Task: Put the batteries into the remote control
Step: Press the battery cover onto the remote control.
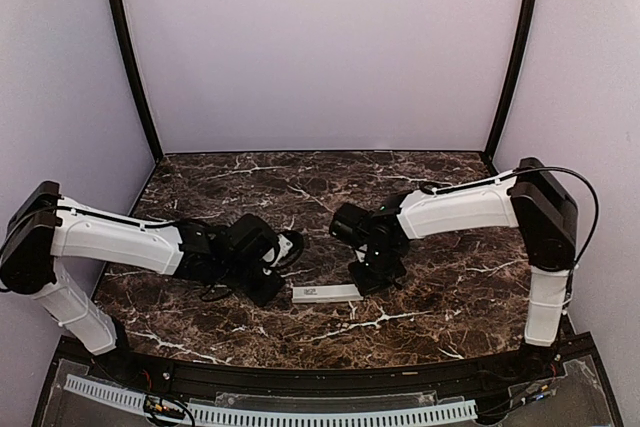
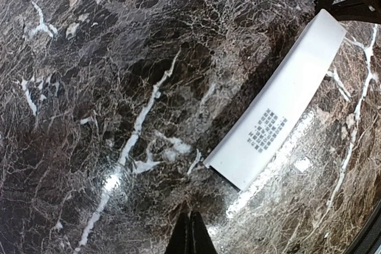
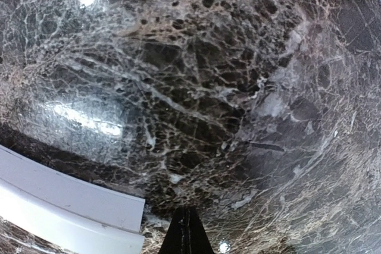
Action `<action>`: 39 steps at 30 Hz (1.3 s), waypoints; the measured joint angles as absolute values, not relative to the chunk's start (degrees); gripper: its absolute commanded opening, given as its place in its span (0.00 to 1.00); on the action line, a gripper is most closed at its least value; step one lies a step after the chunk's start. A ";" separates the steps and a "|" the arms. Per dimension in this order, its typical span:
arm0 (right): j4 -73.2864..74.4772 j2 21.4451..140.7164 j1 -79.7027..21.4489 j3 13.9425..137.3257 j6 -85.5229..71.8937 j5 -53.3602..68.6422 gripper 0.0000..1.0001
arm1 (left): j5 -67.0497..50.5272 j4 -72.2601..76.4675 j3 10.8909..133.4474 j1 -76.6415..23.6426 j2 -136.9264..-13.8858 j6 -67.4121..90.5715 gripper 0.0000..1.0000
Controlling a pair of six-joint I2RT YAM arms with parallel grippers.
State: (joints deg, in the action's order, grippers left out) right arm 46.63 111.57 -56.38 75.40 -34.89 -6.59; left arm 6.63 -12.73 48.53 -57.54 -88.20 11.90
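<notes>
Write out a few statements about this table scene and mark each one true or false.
1. The remote control lies flat on the marble table. True.
2. The left gripper grips the remote control. False: it is shut on nothing, with the remote lying apart from it.
3. The right gripper is shut. True.
4. Blue batteries lie next to the remote control. False: no batteries show in any view.

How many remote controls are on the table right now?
1. The remote control lies flat on the table between the left gripper and right gripper; more may be hidden.
</notes>
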 measured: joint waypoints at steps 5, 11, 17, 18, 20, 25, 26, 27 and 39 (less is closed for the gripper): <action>50.22 113.95 -57.34 78.91 -35.62 -8.80 0.00 | 6.61 -10.74 48.60 -57.54 -90.56 12.75 0.00; 51.22 114.32 -57.95 79.37 -36.97 -9.54 0.00 | 4.73 -8.43 48.31 -57.56 -92.42 12.80 0.00; 53.01 115.48 -58.81 80.99 -38.33 -9.65 0.00 | 1.69 -5.89 47.42 -57.93 -93.27 13.28 0.00; 53.21 115.63 -58.89 81.19 -38.52 -9.67 0.00 | 1.17 -5.72 47.42 -57.98 -93.67 13.30 0.00; 53.52 115.74 -58.98 81.41 -38.89 -9.61 0.00 | 0.34 -5.56 47.40 -58.00 -94.45 13.32 0.00; 53.98 116.09 -59.00 81.87 -39.75 -9.30 0.00 | -1.41 -5.19 47.09 -58.00 -95.55 13.30 0.00; 53.98 116.09 -59.00 81.87 -39.79 -9.21 0.00 | -1.58 -5.17 47.09 -58.00 -95.59 13.30 0.00; 54.00 116.11 -59.00 81.89 -39.83 -9.15 0.00 | -1.69 -5.17 47.05 -58.00 -95.61 13.30 0.00; 54.02 116.18 -59.33 81.95 -40.97 -9.08 0.00 | -1.98 -3.36 45.91 -58.02 -95.44 13.26 0.00</action>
State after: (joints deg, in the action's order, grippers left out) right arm 54.02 116.18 -59.33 81.95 -40.97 -9.08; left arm -1.98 -3.36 45.91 -58.02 -95.44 13.26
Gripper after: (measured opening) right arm 0.003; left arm 0.006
